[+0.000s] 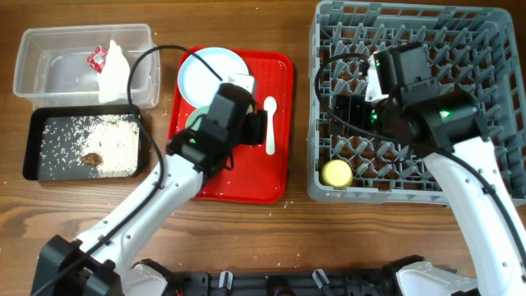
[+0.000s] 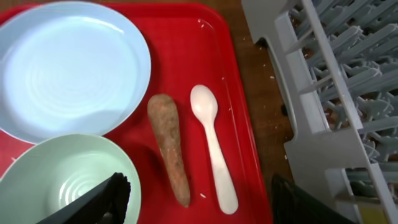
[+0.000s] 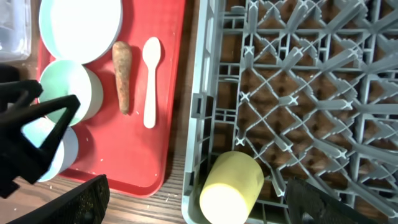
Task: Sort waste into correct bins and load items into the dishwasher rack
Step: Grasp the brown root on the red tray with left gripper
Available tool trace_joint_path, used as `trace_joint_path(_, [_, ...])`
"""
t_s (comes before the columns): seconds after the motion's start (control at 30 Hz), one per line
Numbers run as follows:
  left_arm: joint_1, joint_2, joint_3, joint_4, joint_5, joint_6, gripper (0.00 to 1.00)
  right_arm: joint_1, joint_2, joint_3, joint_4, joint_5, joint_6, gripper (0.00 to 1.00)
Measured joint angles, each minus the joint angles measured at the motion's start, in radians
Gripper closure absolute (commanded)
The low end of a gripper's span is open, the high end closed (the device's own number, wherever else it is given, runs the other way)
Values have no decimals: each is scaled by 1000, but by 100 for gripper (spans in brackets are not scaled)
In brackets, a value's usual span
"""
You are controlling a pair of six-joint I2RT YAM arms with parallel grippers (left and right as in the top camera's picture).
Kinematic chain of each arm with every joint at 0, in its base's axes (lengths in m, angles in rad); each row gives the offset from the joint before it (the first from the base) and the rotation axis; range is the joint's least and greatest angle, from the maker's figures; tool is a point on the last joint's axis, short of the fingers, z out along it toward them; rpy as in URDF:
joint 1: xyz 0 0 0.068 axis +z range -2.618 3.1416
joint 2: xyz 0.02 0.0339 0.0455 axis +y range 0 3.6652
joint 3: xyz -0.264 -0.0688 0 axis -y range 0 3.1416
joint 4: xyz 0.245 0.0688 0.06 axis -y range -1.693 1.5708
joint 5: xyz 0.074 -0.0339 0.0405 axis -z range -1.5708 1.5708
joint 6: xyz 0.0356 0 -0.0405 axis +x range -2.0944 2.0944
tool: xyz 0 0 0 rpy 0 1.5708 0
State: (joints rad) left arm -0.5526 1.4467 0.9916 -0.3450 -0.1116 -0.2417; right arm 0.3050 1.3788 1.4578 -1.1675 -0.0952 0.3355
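Note:
My left gripper is open and empty above the red tray, over the brown food stick and white spoon. The pale blue plate and pale green bowl lie beside them. In the overhead view the left gripper hides the stick. My right gripper is open and empty above the yellow cup, which stands upside down in the grey rack's front left corner. The clear tub holds crumpled paper with a red wrapper. The black tray holds rice and a brown lump.
A pale blue bowl sits on the red tray's front left, partly hidden by the left arm. The rack's side wall stands close to the red tray's right edge. Bare wooden table lies in front of the trays.

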Motion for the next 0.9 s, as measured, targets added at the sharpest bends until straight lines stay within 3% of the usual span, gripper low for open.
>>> trace_joint_path(0.1, [-18, 24, 56, -61, -41, 2, 27, 0, -1, 0, -1, 0, 0, 8])
trace_joint_path(0.27, [-23, 174, 424, -375, -76, 6, 28, 0, -1, 0, -3, 3, 0, 8])
trace_joint_path(0.37, [-23, 299, 604, -487, -84, 9, 29, 0, -1, 0, -6, 4, 0, 8])
trace_joint_path(0.67, [-9, 616, 629, -488, -117, -128, 26, 0, -1, 0, -23, 7, -4, 8])
trace_joint_path(0.9, [6, 690, 628, -417, -110, -166, 34, 0, -1, 0, -23, 7, -8, 8])
